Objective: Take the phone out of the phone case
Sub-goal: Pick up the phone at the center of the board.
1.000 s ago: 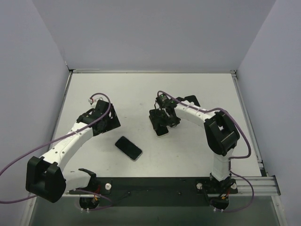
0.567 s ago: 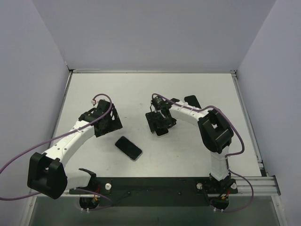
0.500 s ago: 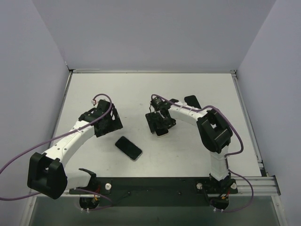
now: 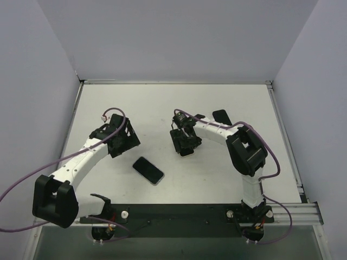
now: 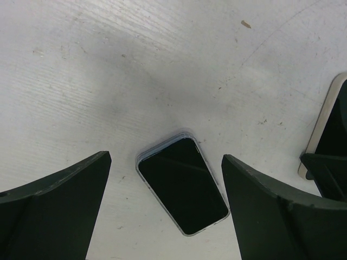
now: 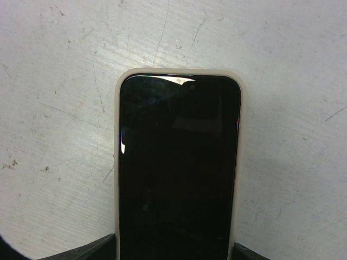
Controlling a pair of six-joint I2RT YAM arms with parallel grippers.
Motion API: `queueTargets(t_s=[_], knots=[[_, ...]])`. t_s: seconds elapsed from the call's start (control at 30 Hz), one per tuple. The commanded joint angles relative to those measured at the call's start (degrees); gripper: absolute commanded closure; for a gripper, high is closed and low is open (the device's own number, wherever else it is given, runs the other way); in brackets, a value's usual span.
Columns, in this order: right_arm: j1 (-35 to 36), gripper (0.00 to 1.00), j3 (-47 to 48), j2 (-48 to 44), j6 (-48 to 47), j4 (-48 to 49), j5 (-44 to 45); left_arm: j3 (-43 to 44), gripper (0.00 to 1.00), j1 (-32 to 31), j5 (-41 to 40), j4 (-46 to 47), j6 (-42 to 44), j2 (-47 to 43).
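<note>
A phone in a beige case [image 6: 179,168] lies screen-up on the white table; in the top view [image 4: 186,149] it pokes out below my right gripper [image 4: 184,138]. My right gripper [image 6: 174,241] straddles its near end, both fingers touching the case's long edges. A second dark phone with a clear rim [image 4: 148,170] lies in the table's middle front. My left gripper [image 4: 124,141] hovers to the upper left of it, open and empty; in the left wrist view this phone [image 5: 182,192] lies between the open fingers [image 5: 81,189], and the beige case's edge [image 5: 317,132] shows at the right.
A small flat black object [image 4: 220,116] lies behind the right arm's forearm. The table's raised rim [image 4: 173,82] and grey walls enclose the back and sides. A metal rail [image 4: 293,212] runs along the front right.
My right gripper has shifted slightly left and lower over the cased phone. My left gripper has edged a little toward the middle. Both phones lie where they were.
</note>
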Motion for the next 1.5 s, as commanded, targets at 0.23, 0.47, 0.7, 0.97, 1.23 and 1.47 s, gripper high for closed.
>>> queueTargets(t_s=[0.23,0.47,0.7,0.97,1.23,1.47], knots=[[0.20,0.62,-4.73,-11.65,5.40,2.14,-3.02,-0.40,0.20,0.82,23.62,18.70,-7.52,7.50],[0.20,0.64,-7.90,-15.53,8.74,5.31,-8.47,-1.63,0.13,0.91,38.20,34.52,-14.89,18.03],[0.29,0.64,-8.78,-16.76,9.10,6.28,-12.78,-1.54,0.07,0.12,42.45,44.45,-18.69,23.85],[0.64,0.63,-7.82,-17.03,8.40,6.36,-15.60,-3.39,0.13,-0.67,47.72,57.03,-25.45,30.26],[1.61,0.63,-6.32,-15.89,8.04,5.93,-17.44,-1.20,0.30,-2.07,50.71,64.51,-29.50,35.10],[1.78,0.58,-6.41,-15.54,7.69,5.66,-17.53,0.22,0.67,-2.69,50.09,63.45,-29.58,35.28]])
